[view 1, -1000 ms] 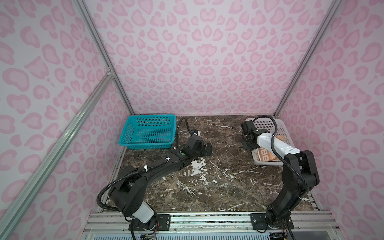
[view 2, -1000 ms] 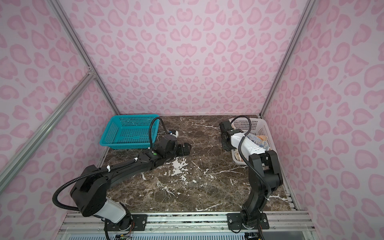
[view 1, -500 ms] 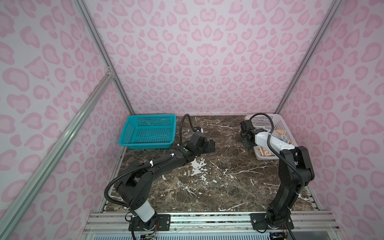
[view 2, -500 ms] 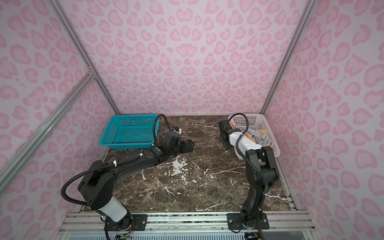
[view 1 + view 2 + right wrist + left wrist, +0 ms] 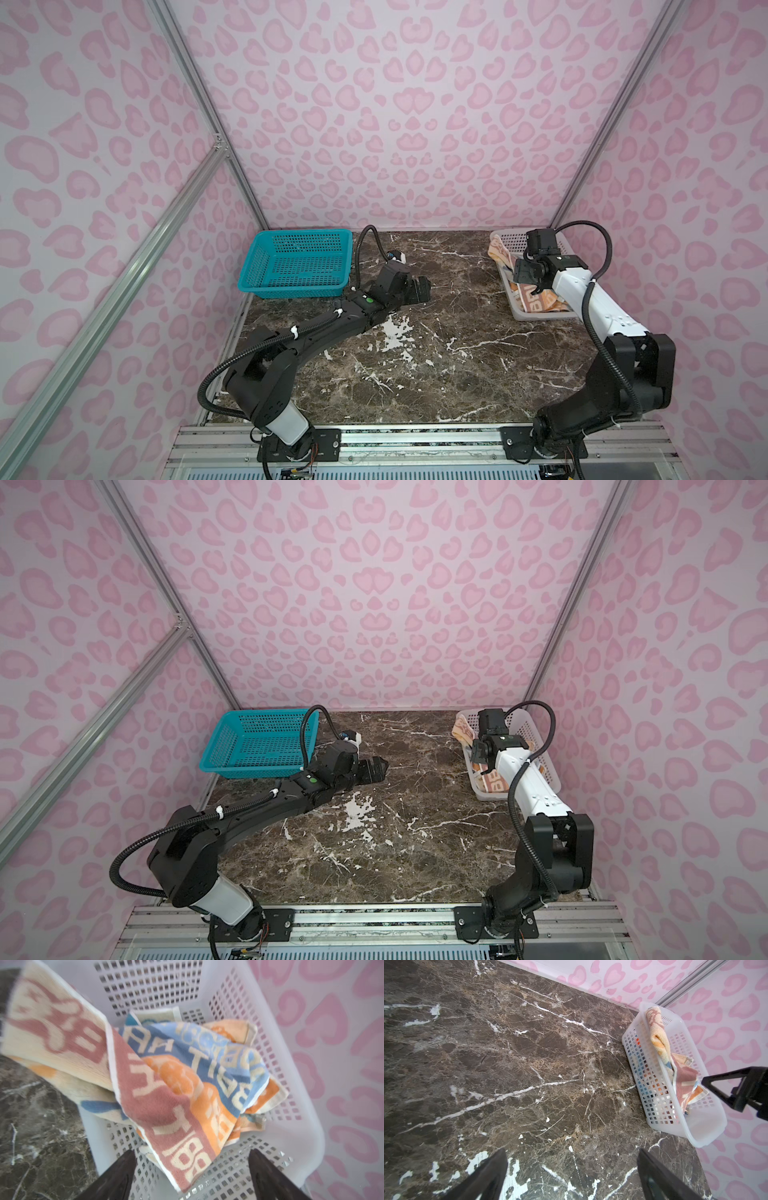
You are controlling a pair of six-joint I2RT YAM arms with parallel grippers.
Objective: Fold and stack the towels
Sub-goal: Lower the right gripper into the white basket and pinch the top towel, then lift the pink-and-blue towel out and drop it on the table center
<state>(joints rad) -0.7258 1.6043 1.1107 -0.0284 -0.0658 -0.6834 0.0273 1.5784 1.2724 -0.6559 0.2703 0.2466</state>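
1. Two arms work here. The black left arm lies low across the left of both top views. The white-sleeved right arm reaches in at the right.
2. The left jaws stand spread wide, gripping nothing. In the left wrist view their two dark, tapered fingers sit at the lower edge, with only bare tabletop between them.
3. The right jaws are also parted wide and grip nothing. Their two dark fingers hang over the basket floor. A red-banded corner of cloth shows in the gap, touching neither finger.
4. There are two baskets, both rectangular perforated plastic. The teal basket sits at the tabletop's upper left in both top views. The white basket sits at its upper right.
5. The towels lie crumpled in one heap inside the white basket, and one cream end is draped over its rim. They are looped terry. Dusty-red, blue and orange bands carry cream block lettering. The folds overlap too much for a sure count of the separate cloths.
6. The single tabletop is a dark brown marble slab, glossy, with white veins.
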